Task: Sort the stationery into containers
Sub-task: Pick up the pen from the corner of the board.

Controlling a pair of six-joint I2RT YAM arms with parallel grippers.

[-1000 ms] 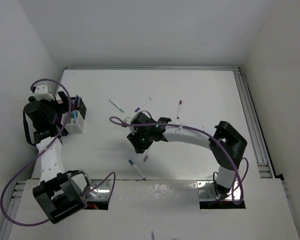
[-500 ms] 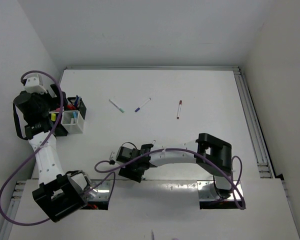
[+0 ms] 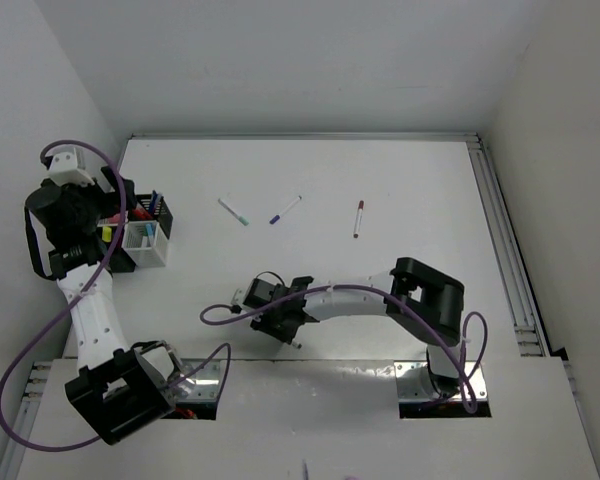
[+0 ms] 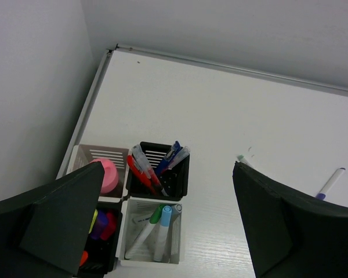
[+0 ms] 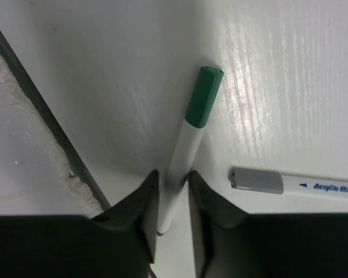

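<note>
My right gripper [image 5: 173, 184] is shut on a white pen with a green cap [image 5: 203, 97], low at the table near its front edge [image 3: 283, 325]. A grey-capped pen [image 5: 258, 180] lies just beside it. My left gripper [image 4: 168, 174] is open and empty above the containers at the far left [image 3: 115, 215]. The white mesh holder [image 4: 177, 238] holds green, light blue and grey pens. A black holder [image 4: 187, 174] holds red and blue pens. Another black holder [image 4: 111, 255] holds highlighters. A pale holder [image 4: 84, 155] holds the pink stick [image 4: 108, 174].
Three pens lie loose mid-table: a teal-capped one [image 3: 234, 211], a blue one [image 3: 285, 209] and a red one [image 3: 359, 218]. A dark groove [image 5: 40, 110] marks the table's front edge next to my right gripper. The left wall stands close behind the containers.
My right arm swung from mid-table down to the front edge and closed on the green-capped pen. My left arm drew back left from the containers, then stayed still.
</note>
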